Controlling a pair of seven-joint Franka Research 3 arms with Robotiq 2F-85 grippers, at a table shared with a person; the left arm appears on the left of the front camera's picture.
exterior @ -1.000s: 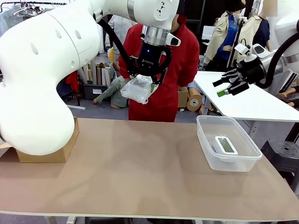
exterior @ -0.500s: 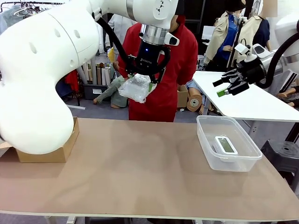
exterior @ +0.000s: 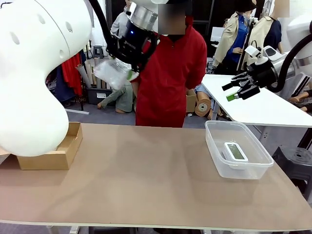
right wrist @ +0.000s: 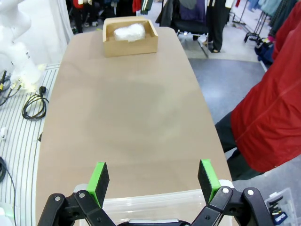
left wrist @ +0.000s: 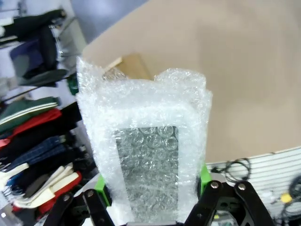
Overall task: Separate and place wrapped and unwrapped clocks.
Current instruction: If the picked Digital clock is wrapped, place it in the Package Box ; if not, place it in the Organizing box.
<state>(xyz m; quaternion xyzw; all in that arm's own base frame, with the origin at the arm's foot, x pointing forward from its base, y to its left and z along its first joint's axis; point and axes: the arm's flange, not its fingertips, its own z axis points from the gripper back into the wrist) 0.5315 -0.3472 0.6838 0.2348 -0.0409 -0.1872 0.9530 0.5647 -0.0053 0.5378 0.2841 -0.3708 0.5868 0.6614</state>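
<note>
My left gripper [exterior: 123,66] hangs high above the table's far left, shut on a clock wrapped in bubble wrap [exterior: 111,74]. In the left wrist view the wrapped clock [left wrist: 146,155] stands between the green pads, its grey screen showing through the wrap. A bare white clock [exterior: 236,151] with a grey screen lies in the clear plastic tub [exterior: 214,148] at the right. Another wrapped bundle [right wrist: 128,32] lies in the cardboard box [right wrist: 129,46]. My right gripper [exterior: 239,90] is held open in the air at the far right, above the tub, nothing between its fingers [right wrist: 98,178].
The cardboard box [exterior: 66,153] sits at the table's left edge, partly behind my left arm. A person in a red top [exterior: 168,78] stands at the far side. A white table [exterior: 263,107] stands behind at the right.
My left gripper has carried the wrapped clock up and to the left, toward the cardboard box side. The right arm has not moved.
</note>
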